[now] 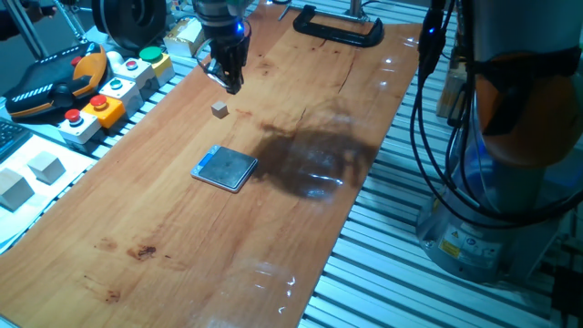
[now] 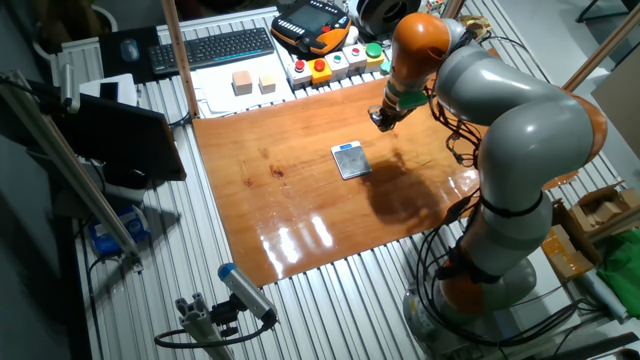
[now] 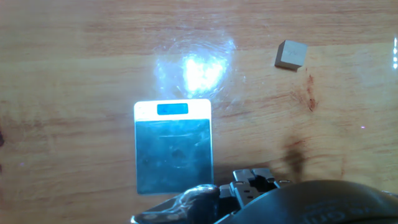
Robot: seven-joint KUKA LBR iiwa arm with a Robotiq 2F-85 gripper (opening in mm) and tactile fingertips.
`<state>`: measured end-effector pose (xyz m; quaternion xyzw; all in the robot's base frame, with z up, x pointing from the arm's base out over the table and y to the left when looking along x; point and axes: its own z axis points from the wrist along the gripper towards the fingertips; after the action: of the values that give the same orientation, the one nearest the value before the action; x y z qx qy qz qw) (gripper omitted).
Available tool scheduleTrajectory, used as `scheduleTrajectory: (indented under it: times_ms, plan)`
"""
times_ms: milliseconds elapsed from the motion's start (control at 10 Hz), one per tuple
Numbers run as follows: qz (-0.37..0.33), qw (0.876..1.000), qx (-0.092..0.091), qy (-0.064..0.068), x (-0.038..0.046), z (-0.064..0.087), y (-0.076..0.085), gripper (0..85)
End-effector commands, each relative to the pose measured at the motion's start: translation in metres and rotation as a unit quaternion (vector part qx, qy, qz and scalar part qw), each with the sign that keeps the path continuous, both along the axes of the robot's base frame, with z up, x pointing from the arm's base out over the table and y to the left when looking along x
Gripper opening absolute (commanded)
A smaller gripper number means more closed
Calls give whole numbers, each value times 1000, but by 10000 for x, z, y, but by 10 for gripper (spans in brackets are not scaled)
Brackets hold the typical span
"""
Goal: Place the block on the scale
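The block (image 1: 219, 109), a tiny grey-beige cube, lies on the wooden table, apart from everything else. In the hand view the block (image 3: 291, 55) sits at the upper right. The scale (image 1: 225, 169) is a flat square plate with a blue-grey top, nearer the table's middle; the scale (image 3: 175, 152) shows a small blue display on its light rim. My gripper (image 1: 231, 84) hangs well above and slightly behind the block, holding nothing. Its dark fingers are too small to tell whether they are apart. In the other fixed view the gripper (image 2: 383, 120) is beyond the scale (image 2: 350, 160).
A box of coloured push buttons (image 1: 109, 91) and an orange-black pendant (image 1: 55, 82) stand along the table's left edge. Two larger pale cubes (image 1: 32, 173) rest off the board. A black clamp (image 1: 337, 29) grips the far edge. The arm's base (image 1: 492, 219) is at the right.
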<state>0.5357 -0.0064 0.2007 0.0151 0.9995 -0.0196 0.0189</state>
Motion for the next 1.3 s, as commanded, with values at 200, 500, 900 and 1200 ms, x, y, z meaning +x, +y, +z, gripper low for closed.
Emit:
scheduleTrajectory:
  times_ms: [200,500,900,1200]
  plan:
    - [-22,1000,-1,-6,27,-120,-34,7]
    - [-47,999,5,-9,88,-280,-28,7]
    - [-48,999,-1,-4,140,-271,12,7]
    - [-44,999,9,-8,195,-272,-91,7]
